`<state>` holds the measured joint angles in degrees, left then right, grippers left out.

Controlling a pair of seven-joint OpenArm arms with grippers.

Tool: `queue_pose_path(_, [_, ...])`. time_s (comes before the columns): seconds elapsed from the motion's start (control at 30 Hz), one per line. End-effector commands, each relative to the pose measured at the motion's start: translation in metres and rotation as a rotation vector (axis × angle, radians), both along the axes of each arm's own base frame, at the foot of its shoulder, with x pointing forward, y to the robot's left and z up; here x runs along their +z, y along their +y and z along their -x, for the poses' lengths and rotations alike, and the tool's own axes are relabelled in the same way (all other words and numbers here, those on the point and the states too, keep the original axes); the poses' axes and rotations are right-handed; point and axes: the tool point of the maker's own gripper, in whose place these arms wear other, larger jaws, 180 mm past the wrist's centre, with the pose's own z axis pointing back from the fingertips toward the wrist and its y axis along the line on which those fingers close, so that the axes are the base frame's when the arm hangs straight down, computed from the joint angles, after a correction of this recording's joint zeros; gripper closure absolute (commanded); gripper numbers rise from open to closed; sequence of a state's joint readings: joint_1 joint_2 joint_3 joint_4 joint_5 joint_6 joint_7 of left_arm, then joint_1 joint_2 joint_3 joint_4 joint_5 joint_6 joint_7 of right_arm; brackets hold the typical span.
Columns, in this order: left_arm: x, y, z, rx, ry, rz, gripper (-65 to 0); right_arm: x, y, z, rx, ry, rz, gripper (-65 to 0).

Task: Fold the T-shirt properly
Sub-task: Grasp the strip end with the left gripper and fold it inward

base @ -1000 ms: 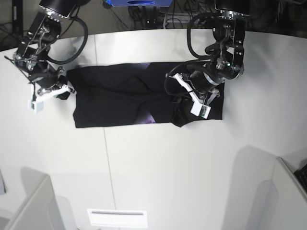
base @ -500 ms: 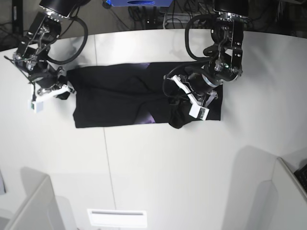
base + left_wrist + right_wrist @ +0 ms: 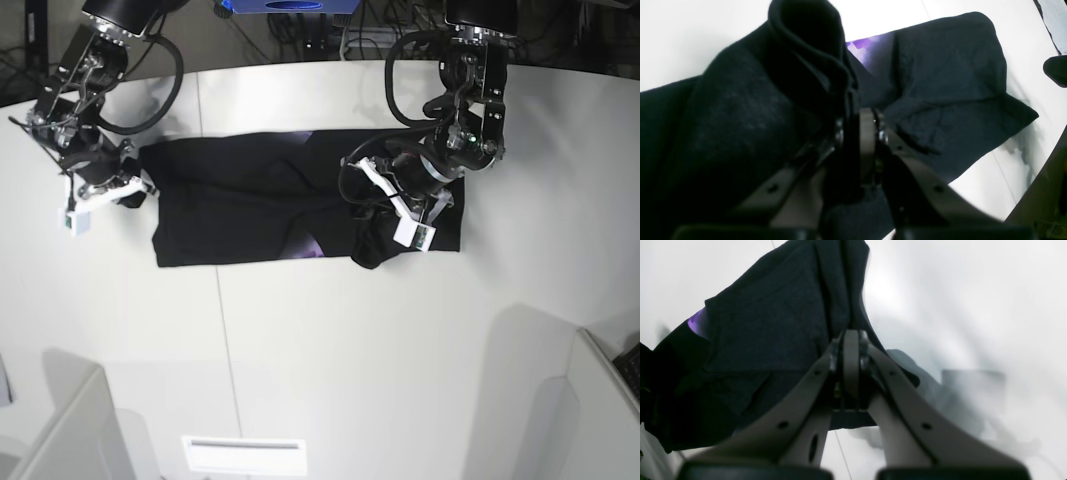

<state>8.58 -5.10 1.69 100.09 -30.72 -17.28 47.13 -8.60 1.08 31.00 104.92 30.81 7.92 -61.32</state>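
Where the left end of the T-shirt (image 3: 200, 235) lies, in base-view terms, the right gripper (image 3: 851, 340) is positioned over the cloth. Its fingers are pressed together and appear to pinch the edge fabric. The T-shirt extends from this gripper across the table (image 3: 300, 340) as a wide, shallow strip, dark side up, with a small purple part of the print (image 3: 302, 240) exposed near its lower edge, right of the middle. At the right part of the T-shirt, the left gripper (image 3: 860, 116) is closed on gathered cloth; a raised fold stands beside its fingers.

The step in hand is judged to be a partial fold: the garment is reduced to a strip, but the right part remains bunched. The next move calls for letting go of that gathered cloth with the left gripper, then closing the gripper again. Maintain the opposite grip as an anchor; pulling too hard could skew the strip.

Below the T-shirt is a white rectangular panel (image 3: 245, 456); whether it is a container cannot be determined, and no contents are discernible.
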Motion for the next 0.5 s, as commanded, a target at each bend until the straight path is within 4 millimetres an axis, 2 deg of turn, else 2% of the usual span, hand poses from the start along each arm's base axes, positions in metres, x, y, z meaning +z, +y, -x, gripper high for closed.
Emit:
queue_pose_path(0.0, [0.013,-0.003,-0.008,0.001,-0.044,0.029,0.0,0.011,-0.004,-0.008,-0.001,-0.044,0.013,0.0])
queue_pose_path(0.03, [0.013,-0.003,-0.007,0.001,-0.043,0.029,0.0,0.011,-0.004,-0.008,-0.002,-0.044,0.013,0.0])
queue_pose_path(0.17, [0.013,-0.004,-0.007,-0.001,-0.043,0.031,-17.9,0.01,-0.004,-0.008,-0.002,-0.042,0.013,0.0])
queue_pose_path(0.33, [0.013,-0.005,-0.007,-0.001,-0.041,0.036,-35.1,0.011,-0.004,-0.008,-0.003,-0.043,0.012,0.0])
queue_pose_path(0.4, [0.013,-0.011,-0.005,-0.019,-0.041,0.04,-39.3,0.011,-0.003,-0.009,0.0,-0.044,0.012,0.0])
queue_pose_path(0.47, [0.013,-0.026,0.001,-0.065,-0.038,0.045,-41.5,0.011,-0.003,-0.009,0.001,-0.045,0.01,0.0])
